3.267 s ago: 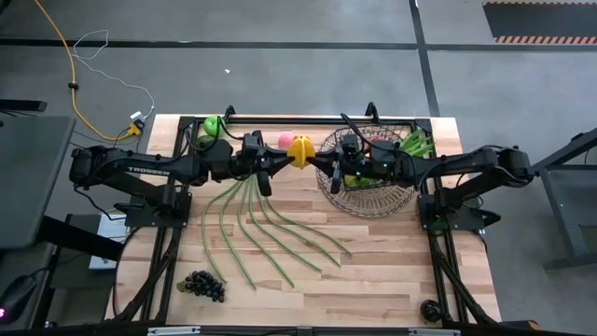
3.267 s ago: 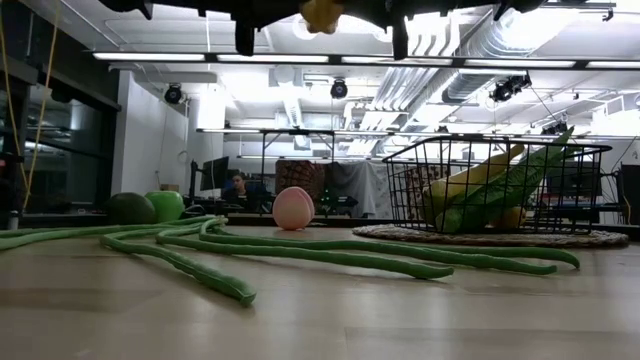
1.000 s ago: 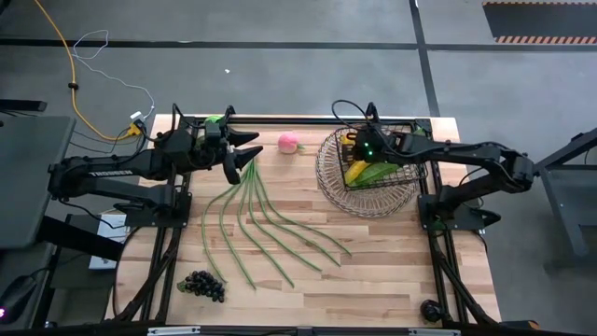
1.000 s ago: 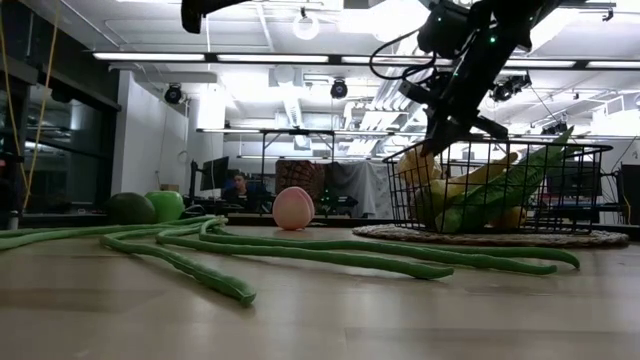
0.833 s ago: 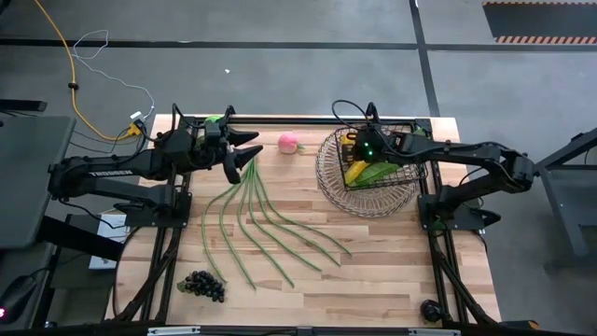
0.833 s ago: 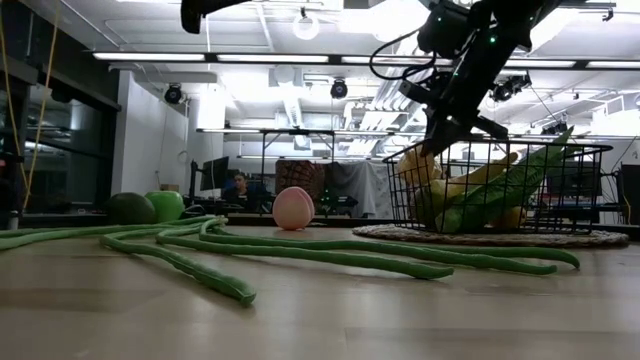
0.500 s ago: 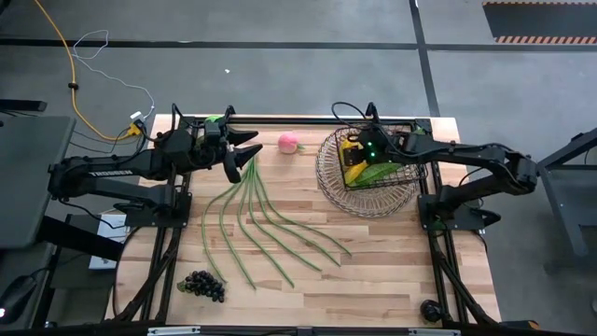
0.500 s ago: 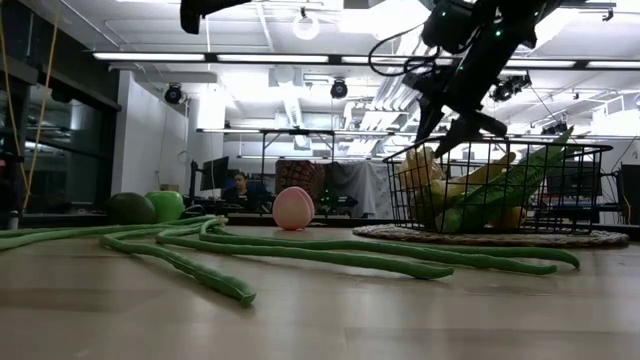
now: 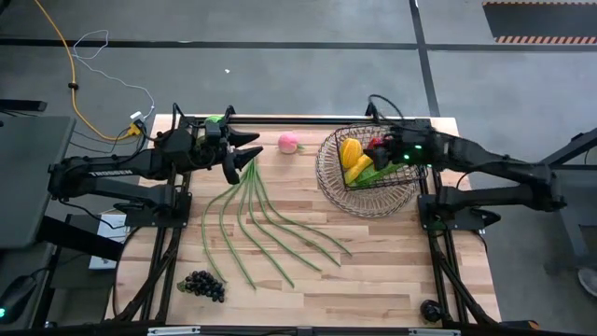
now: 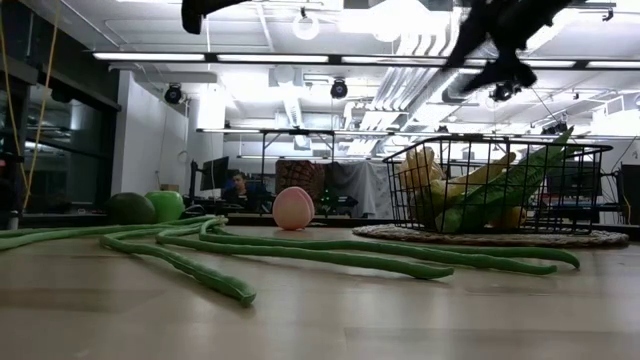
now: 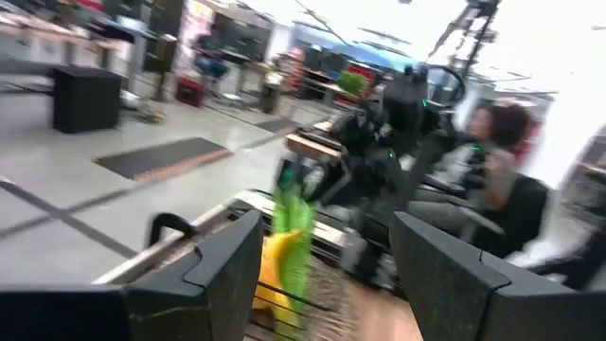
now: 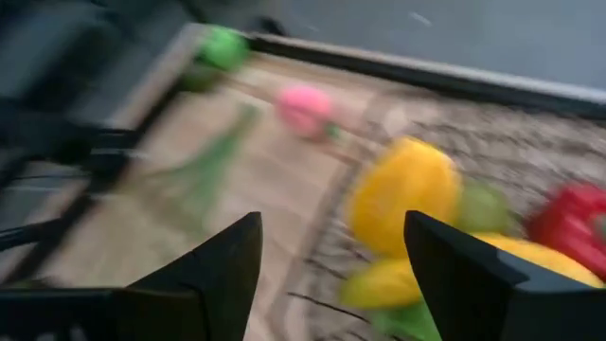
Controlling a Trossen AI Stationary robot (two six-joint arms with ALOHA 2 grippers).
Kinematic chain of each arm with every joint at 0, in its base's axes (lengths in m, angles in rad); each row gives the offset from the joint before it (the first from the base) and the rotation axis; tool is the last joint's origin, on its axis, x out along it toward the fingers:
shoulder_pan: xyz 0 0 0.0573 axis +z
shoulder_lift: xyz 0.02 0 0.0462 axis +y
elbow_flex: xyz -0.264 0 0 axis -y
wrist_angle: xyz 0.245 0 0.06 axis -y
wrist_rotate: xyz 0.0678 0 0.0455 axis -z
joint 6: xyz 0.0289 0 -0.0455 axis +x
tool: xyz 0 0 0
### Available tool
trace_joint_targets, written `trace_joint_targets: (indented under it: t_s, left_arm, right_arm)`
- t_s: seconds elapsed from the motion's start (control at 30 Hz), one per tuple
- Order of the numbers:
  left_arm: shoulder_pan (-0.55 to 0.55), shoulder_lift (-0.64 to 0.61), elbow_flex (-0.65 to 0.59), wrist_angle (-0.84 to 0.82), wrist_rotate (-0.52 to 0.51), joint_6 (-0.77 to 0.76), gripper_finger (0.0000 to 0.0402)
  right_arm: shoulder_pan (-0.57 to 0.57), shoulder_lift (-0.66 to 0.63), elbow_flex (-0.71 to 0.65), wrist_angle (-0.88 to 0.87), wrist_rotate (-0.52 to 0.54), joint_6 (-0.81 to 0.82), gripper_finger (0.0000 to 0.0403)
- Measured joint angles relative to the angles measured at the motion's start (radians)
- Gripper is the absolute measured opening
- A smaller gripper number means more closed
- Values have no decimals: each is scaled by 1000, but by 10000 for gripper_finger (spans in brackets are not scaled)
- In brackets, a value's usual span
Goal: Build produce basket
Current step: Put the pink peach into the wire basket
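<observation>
The wire basket [image 9: 326,183] stands at the table's far right. In it lie a yellow fruit [image 9: 350,149], a banana [image 9: 357,172], a red pepper [image 9: 376,143] and leafy greens [image 9: 388,169]. My right gripper [image 9: 384,149] hangs open above the basket's right part, holding nothing; its wrist view [image 12: 331,284] looks down on the yellow fruit [image 12: 402,194]. My left gripper [image 9: 250,151] waits open in the air at the far left, over the bunched ends of the long green beans [image 9: 261,219]. A pink peach [image 9: 288,142], a green apple [image 9: 213,122] and dark grapes [image 9: 202,285] rest on the table.
The beans fan out across the table's middle toward the near right [image 10: 300,250]. An avocado [image 10: 130,208] sits beside the apple [image 10: 166,205] at the far left. The basket stands on a round woven mat [image 10: 480,237]. Bare wood lies near the front right.
My right gripper has opened and let go of the yellow fruit, which now lies in the basket's far left part. The gripper has then risen out of the basket and drawn back toward the table's right edge.
</observation>
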Motion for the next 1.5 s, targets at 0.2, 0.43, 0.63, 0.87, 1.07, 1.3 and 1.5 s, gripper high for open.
trace_joint_targets:
  t_s: [0.2, 0.43, 0.63, 0.87, 1.07, 1.3, 1.5]
  left_arm:
    - [-1, -16, 1, 1, 134, -34, 220]
    - [0, -49, 1, -1, 135, -48, 220]
    - [0, -70, 1, -7, 132, -48, 220]
    - [0, -70, 1, -35, 132, -56, 220]
    - [0, -70, 1, -58, 132, -77, 220]
    - [0, -69, 1, -60, 109, -77, 220]
    - [0, -53, 15, -72, -31, -75, 221]
  right_arm:
    - [118, -95, 0, 189, -9, -98, 248]
    - [198, -76, 0, 328, -9, -191, 248]
    - [211, -29, 0, 341, -9, -194, 248]
    - [211, 1, 0, 343, -39, -188, 248]
    - [211, 1, 0, 368, -43, -191, 248]
    - [211, 1, 0, 395, -42, -191, 248]
    - [211, 1, 0, 394, -43, -191, 248]
